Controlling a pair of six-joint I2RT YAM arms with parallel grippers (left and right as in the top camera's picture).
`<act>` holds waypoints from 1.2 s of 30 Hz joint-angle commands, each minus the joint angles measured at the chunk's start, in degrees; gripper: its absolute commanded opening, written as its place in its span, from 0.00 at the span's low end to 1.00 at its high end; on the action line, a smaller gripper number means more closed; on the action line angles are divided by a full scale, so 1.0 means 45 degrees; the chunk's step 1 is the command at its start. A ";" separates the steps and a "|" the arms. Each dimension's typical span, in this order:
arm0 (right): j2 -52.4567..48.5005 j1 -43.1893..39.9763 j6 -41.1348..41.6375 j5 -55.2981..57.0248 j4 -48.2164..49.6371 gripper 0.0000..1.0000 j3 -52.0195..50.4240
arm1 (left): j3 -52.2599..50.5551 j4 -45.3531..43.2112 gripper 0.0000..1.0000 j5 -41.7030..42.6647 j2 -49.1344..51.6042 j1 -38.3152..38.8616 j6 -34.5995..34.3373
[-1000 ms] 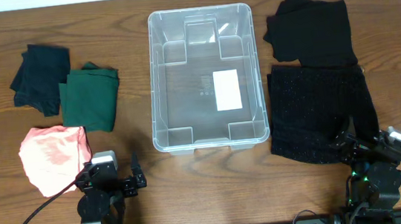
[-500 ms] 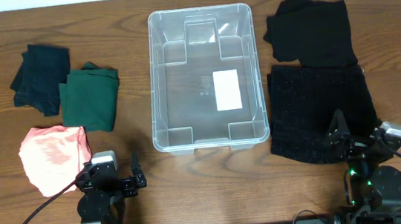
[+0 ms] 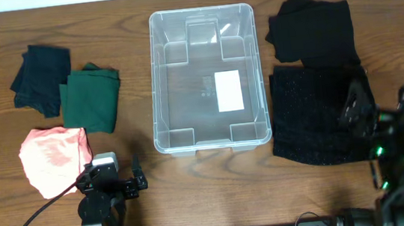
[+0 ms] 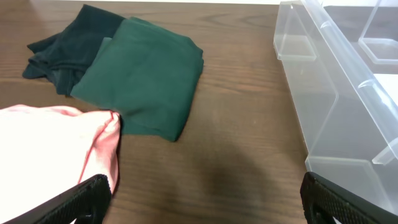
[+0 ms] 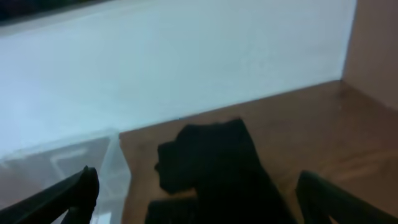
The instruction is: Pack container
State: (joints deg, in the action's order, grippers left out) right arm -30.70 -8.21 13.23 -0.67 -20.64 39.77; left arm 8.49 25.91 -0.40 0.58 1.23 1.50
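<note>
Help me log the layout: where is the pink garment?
In the overhead view, the pink garment lies on the robot's left side, just below the green garment and left of the container.

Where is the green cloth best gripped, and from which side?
Probably pinch the green cloth from straight above, at the edge facing the bin. It lies flat and folded on the table, so no side approach works, and that edge is clear of the dark cloth and pink cloth.
</note>
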 commanded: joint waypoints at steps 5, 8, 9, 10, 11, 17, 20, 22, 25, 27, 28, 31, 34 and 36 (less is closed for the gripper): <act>-0.6581 -0.1681 -0.0578 -0.1642 -0.3225 0.99 0.4430 | -0.0233 0.0019 0.98 -0.0010 -0.0078 -0.0034 -0.0063; -0.8616 -0.2404 -0.0588 -0.2249 -0.4284 0.99 0.5858 | -0.0233 0.0019 0.98 -0.0015 -0.0078 -0.0034 -0.0063; -0.9107 -0.2633 -0.0583 -0.2249 -0.4459 0.99 0.6159 | -0.0233 0.0019 0.98 -0.0015 -0.0078 -0.0034 -0.0063; -0.9588 -0.2900 -0.0583 -0.2283 -0.4614 0.99 0.6397 | -0.0233 0.0019 0.98 -0.0015 -0.0078 -0.0034 -0.0063; -0.9928 -0.3147 -0.0583 -0.2297 -0.4673 0.99 0.6499 | -0.0233 0.0019 0.98 -0.0010 -0.0078 -0.0034 -0.0063; -1.1424 -0.4964 -0.1719 -0.2992 -0.4605 0.99 0.6411 | -0.0233 0.0019 0.98 -0.0010 -0.0078 -0.0034 -0.0063; -1.2157 -0.5629 -0.2050 -0.2846 -0.4439 0.99 0.6397 | -0.0233 0.0019 0.98 -0.0015 -0.0078 -0.0034 -0.0063; -1.2667 -0.6023 -0.2215 -0.2963 -0.4284 0.99 0.6402 | -0.0233 0.0019 0.98 -0.0015 -0.0078 -0.0034 -0.0063; -1.3352 -0.6368 -0.3677 -0.2963 -0.4235 0.99 0.6402 | -0.0233 0.0019 0.98 -0.0015 -0.0078 -0.0034 -0.0063; -1.3877 -0.6523 -0.4303 -0.3453 -0.4216 0.99 0.6402 | -0.0233 0.0019 0.98 -0.0010 -0.0078 -0.0034 -0.0063; -1.4154 -0.6572 -0.4818 -0.3929 -0.4235 0.99 0.6402 | -0.0233 0.0019 0.98 -0.0010 -0.0078 -0.0034 -0.0063; -1.5237 -0.6611 -0.5649 -0.4600 -0.4371 0.99 0.6402 | -0.0233 0.0019 0.98 -0.0015 -0.0078 -0.0034 -0.0063; -1.6320 -0.6611 -0.5819 -0.4682 -0.4600 0.99 0.6402 | -0.0233 0.0019 0.98 -0.0010 -0.0078 -0.0034 -0.0063; -1.6752 -0.6615 -0.6115 -0.5401 -0.4833 0.99 0.6402 | -0.0233 0.0019 0.98 -0.0015 -0.0078 -0.0034 -0.0063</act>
State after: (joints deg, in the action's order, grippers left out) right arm -103.66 -37.41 -9.96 -19.88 -41.56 67.77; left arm 8.49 25.89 -0.40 0.58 1.23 1.48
